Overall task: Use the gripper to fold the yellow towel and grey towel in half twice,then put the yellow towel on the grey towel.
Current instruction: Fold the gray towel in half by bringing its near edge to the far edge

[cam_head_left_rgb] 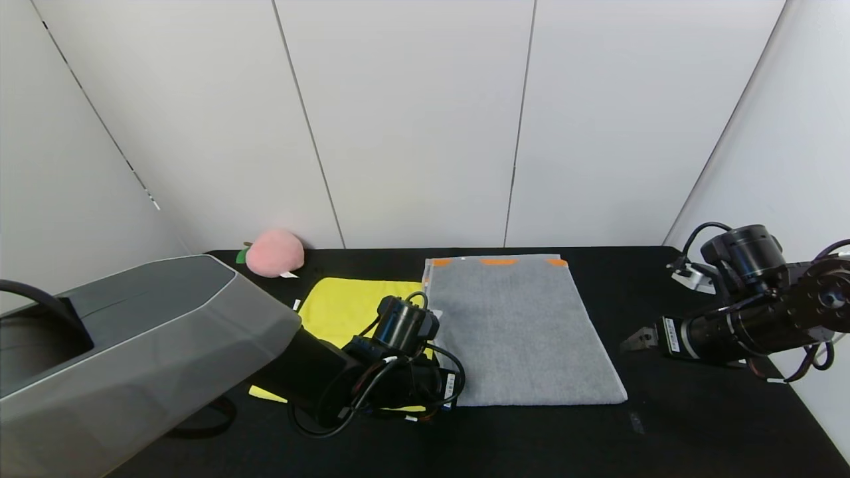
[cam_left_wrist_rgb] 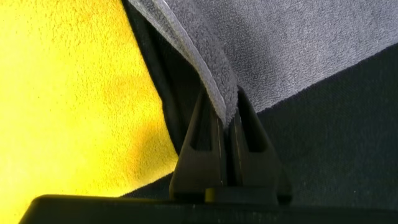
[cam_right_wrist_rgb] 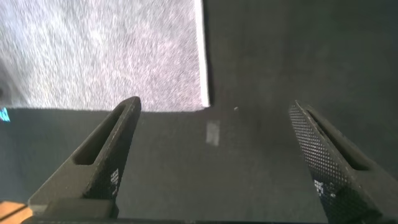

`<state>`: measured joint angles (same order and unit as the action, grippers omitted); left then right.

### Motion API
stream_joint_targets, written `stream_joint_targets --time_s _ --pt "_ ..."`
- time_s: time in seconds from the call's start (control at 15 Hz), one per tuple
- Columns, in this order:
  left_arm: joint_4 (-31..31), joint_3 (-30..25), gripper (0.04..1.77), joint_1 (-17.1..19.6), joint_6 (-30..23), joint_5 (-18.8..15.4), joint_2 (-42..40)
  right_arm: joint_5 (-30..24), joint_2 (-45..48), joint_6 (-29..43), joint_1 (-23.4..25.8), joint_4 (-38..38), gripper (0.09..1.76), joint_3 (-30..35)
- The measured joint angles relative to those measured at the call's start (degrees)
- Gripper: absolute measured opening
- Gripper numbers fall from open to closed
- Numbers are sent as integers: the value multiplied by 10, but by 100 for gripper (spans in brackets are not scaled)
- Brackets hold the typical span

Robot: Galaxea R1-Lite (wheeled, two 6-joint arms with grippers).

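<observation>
The grey towel (cam_head_left_rgb: 521, 332) lies flat in the middle of the black table, with orange patches along its far edge. The yellow towel (cam_head_left_rgb: 345, 302) lies flat just left of it, partly hidden by my left arm. My left gripper (cam_head_left_rgb: 453, 393) is at the grey towel's near left corner. In the left wrist view it (cam_left_wrist_rgb: 225, 102) is shut on that corner of the grey towel (cam_left_wrist_rgb: 280, 43), lifted slightly off the table, with the yellow towel (cam_left_wrist_rgb: 68, 93) beside it. My right gripper (cam_head_left_rgb: 634, 340) is open and empty just right of the grey towel. In the right wrist view it (cam_right_wrist_rgb: 214, 106) hovers off the grey towel's (cam_right_wrist_rgb: 106, 50) near right corner.
A pink plush peach (cam_head_left_rgb: 274, 253) sits at the table's far left by the wall. A small grey tape mark (cam_head_left_rgb: 636, 421) is on the table (cam_head_left_rgb: 697, 425) near the towel's right corner. My grey arm housing (cam_head_left_rgb: 133, 352) fills the near left.
</observation>
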<state>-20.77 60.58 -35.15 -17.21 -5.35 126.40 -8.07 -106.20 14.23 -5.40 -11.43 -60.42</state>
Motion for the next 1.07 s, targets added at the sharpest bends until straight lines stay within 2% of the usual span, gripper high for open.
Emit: stream_joint_targets --time_s 0.53,1.07 --pt "0 0 15 1 -1 2 0 1 -54 29 -52 4 171 6" --pt "0 0 15 1 -1 2 0 0 -93 50 -71 23 171 3"
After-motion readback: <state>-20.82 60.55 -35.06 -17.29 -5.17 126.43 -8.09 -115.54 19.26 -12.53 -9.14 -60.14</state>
